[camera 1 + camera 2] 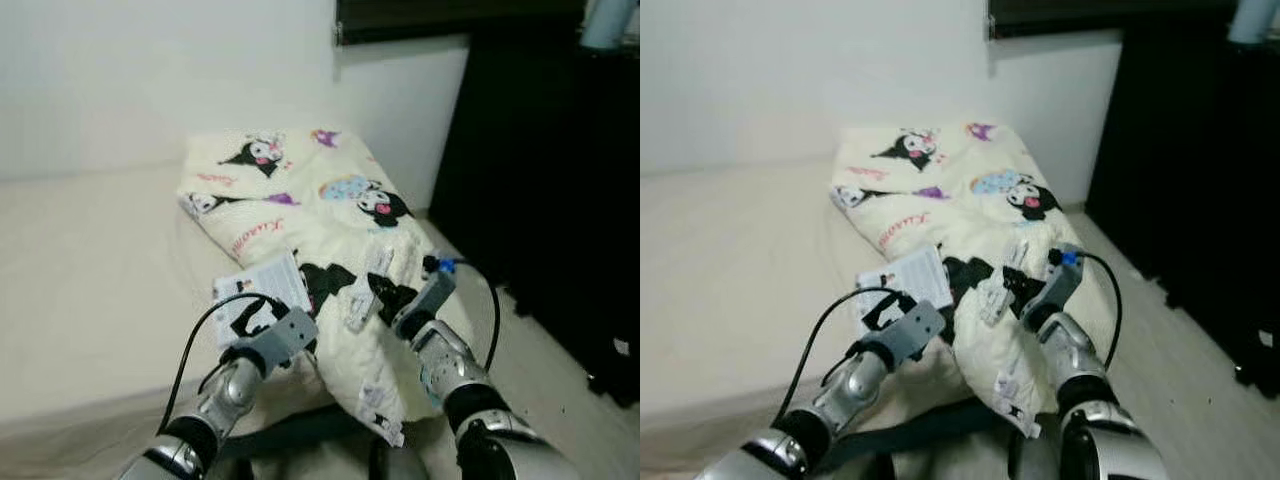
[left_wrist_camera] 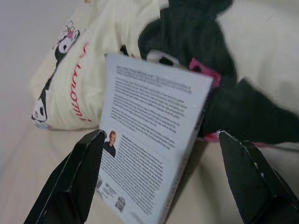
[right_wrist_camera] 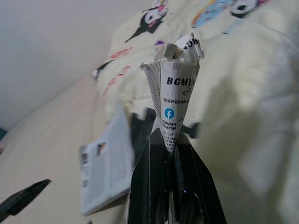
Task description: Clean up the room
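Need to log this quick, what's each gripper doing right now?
Left gripper: open, not yet around the book.
Right gripper: shut on the crumpled wrapper.

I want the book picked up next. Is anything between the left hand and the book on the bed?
Nothing visible. The left hand is open, its fingers still short of the book, which lies against the printed blanket. The right hand is shut on a torn wrapper.

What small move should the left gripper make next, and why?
Probably move the left gripper down to the book: its open fingers are still short of it on the bed, while the right gripper holds a crumpled wrapper.
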{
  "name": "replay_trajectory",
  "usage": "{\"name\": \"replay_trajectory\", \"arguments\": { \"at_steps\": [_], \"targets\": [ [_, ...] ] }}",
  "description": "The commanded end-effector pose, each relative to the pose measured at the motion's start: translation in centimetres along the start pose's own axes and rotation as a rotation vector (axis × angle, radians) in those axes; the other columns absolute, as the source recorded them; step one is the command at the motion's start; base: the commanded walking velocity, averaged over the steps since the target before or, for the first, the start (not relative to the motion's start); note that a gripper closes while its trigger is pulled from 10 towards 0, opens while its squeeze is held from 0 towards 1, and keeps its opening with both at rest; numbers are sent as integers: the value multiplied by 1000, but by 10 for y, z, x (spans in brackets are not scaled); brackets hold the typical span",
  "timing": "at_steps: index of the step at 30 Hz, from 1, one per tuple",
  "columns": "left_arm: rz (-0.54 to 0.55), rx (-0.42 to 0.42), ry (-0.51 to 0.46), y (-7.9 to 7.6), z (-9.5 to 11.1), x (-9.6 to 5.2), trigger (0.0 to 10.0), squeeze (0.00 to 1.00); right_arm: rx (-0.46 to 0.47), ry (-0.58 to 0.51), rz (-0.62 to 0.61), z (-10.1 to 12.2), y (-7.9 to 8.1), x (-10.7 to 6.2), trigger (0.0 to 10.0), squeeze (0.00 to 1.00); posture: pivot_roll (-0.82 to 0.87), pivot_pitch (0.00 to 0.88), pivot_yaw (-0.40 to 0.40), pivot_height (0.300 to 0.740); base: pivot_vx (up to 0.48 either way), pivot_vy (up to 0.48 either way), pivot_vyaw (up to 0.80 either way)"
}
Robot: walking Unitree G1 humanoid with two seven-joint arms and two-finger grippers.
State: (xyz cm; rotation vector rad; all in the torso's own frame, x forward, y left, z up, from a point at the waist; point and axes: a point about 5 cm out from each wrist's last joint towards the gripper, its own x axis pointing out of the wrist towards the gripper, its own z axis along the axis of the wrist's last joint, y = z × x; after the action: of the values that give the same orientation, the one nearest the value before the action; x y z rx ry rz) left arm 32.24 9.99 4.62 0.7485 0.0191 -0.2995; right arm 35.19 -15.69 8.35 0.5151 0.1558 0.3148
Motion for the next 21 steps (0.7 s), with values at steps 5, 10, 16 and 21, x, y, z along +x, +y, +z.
{"name": "replay_trajectory", "arguments": {
  "at_steps": [5, 10, 16, 21],
  "targets": [
    [16, 56, 139, 8, -24, -5, 10000, 0, 13, 1, 18, -6, 5, -2, 10000, 0, -180, 59, 26, 505, 0, 0, 0],
    [43, 68, 245, 19, -42, -9, 10000, 0, 18, -17, 26, -8, 10, -8, 10000, 0, -200, 109, 41, 480, 0, 0, 0],
    [87, 81, 290, 31, -50, -11, 10000, 0, 15, -29, 28, -7, 12, -13, 10000, 0, -223, 145, 49, 460, 0, 0, 0],
    [151, 8, 283, 38, -47, -8, 10000, 0, 15, -62, 23, -1, 13, -18, 10000, 0, -243, 165, 44, 456, 0, 0, 0]
  ]
}}
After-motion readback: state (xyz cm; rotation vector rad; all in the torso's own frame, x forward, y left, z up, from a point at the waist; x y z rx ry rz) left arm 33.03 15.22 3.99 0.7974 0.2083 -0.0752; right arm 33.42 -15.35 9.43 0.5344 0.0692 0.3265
